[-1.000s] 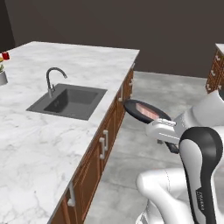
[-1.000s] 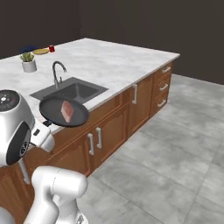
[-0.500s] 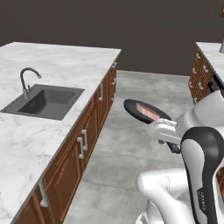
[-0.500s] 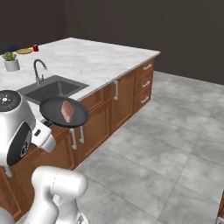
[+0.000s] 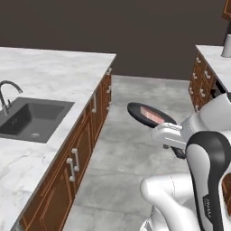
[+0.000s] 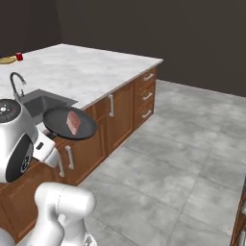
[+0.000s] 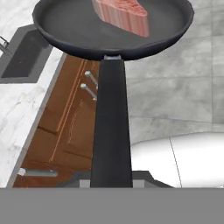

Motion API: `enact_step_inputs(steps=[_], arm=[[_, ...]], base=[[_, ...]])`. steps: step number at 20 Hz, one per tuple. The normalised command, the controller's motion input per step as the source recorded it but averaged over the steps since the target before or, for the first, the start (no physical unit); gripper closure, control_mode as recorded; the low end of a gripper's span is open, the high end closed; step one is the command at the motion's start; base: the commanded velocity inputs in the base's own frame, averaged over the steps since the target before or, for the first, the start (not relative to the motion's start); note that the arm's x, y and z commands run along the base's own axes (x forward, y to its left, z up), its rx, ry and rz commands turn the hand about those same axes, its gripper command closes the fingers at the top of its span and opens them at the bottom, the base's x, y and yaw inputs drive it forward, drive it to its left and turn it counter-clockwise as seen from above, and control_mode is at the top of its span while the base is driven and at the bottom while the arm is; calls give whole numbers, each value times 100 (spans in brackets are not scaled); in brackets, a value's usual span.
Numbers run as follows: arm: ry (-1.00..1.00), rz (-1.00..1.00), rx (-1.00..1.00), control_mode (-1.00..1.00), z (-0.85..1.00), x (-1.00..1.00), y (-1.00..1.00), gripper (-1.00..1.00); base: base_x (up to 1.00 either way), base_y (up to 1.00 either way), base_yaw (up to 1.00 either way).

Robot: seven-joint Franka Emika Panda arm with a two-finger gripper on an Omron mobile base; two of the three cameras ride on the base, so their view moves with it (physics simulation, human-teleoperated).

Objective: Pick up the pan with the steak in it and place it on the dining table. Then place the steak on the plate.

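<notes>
Whole scene shifted since earlier frames: camera moved, sink (image 5: 31, 119) now at left edge of left base view. Kitchen counter (image 5: 54, 74) marble top at left; grey tiled floor (image 6: 192, 158) at right. Pan (image 6: 70, 123) held aloft by handle, gripper (image 5: 169, 135) clamped on it. Steak (image 7: 122, 15) lying inside pan, top centre of hand view.

The pan (image 7: 87, 26) is seen straight ahead of the gripper, its long black handle (image 7: 111, 127) running back to it. The steak (image 7: 122, 15) is carried inside. Below, to the left, marble counter (image 7: 17, 109), sink (image 7: 24, 54) and wooden drawers (image 7: 65, 131) are seen.
</notes>
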Motion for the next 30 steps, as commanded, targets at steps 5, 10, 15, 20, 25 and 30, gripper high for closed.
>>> enact_step_inputs(steps=[5,10,15,20,25,30], arm=[[0,0,0,100,0,0,0,100],[0,0,0,100,0,0,0,100],[0,0,0,100,0,0,0,100],[0,0,0,100,0,0,0,100],[0,0,0,100,0,0,0,100],[0,0,0,100,0,0,0,100]], base=[[100,-14,-9],[100,-13,-8],[100,-10,-8],[100,-11,-8],[100,-11,-8],[100,-12,-8]])
